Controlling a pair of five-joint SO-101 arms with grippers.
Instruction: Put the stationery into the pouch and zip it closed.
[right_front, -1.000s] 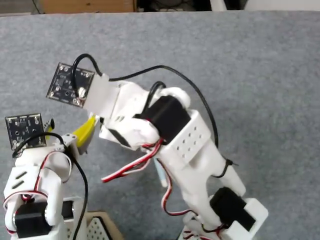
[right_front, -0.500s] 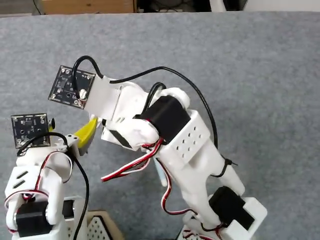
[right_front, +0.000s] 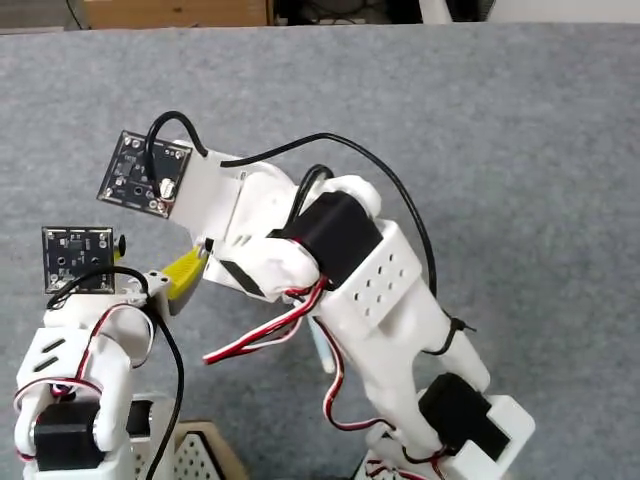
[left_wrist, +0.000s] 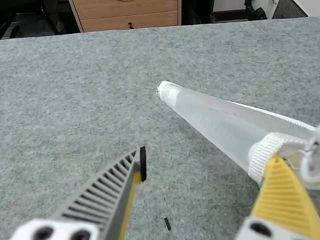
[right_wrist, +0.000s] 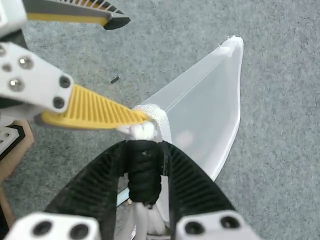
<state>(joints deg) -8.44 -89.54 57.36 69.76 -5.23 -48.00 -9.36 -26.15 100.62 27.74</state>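
Left jaws: apart, wide. The yellow one rests its tip against the white strap (left_wrist: 262, 150) at the near end of the pouch (left_wrist: 225, 125). The grey one, with its black tip, stands well clear to the side over bare desk (left_wrist: 75, 100).

Right jaws: together, clamped on the pouch at that same strap end. In my right wrist view the two black jaws pinch a dark piece just below the strap (right_wrist: 155, 117). The yellow left jaw comes in from the side and touches the strap there.

Pouch (right_wrist: 205, 105): translucent white, long and tapering. It runs away from both jaws, with its far corner pointing out over the grey desk. I cannot tell whether that corner touches the surface, or whether the zip is open.

High view: my left arm (right_front: 75, 370) sits at the near left and my right arm (right_front: 370, 290) leans across toward it. The two wrists are close together.

A pale blue slim item (right_front: 320, 352) lies on the desk beneath the right arm; I cannot tell what it is. A small dark speck (left_wrist: 167, 223) lies on the desk near the left jaws. A wooden drawer unit (left_wrist: 125, 12) stands beyond the far edge.
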